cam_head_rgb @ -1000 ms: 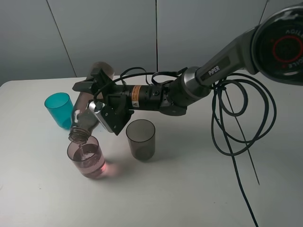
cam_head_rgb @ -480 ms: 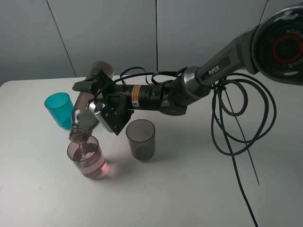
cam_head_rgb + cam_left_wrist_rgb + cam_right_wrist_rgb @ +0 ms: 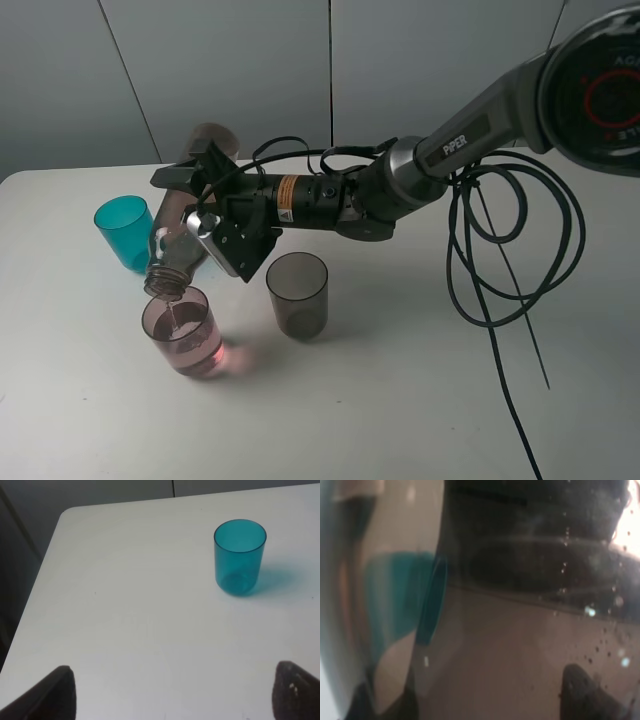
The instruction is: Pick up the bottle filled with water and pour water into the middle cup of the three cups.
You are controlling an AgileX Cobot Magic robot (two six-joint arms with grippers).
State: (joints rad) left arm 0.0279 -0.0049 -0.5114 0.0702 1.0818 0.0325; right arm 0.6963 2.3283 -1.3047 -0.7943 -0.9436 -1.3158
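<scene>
The smoky-brown bottle [image 3: 170,265] is tipped steeply, mouth down, over the middle cup [image 3: 185,335]. That pink tumbler holds water, and a thin stream falls into it. My right gripper [image 3: 190,200] is shut on the bottle's body, reaching in from the right. The teal cup [image 3: 125,230] stands to the left, behind the bottle, and the smoky grey cup [image 3: 297,293] to the right. The right wrist view is filled by the bottle's wet wall [image 3: 520,645], with teal showing through it. My left gripper [image 3: 177,700] is open with nothing in it, its fingertips [image 3: 60,690] short of the teal cup [image 3: 240,557].
Black cables [image 3: 500,250] loop over the white table [image 3: 400,400] on the right and trail toward the front. The table's left edge and rounded corner [image 3: 65,515] lie near the teal cup, with a dark drop beyond.
The bottle's raised end has lifted a little, so it tilts slightly steeper over the pink cup. The cups have not moved.
</scene>
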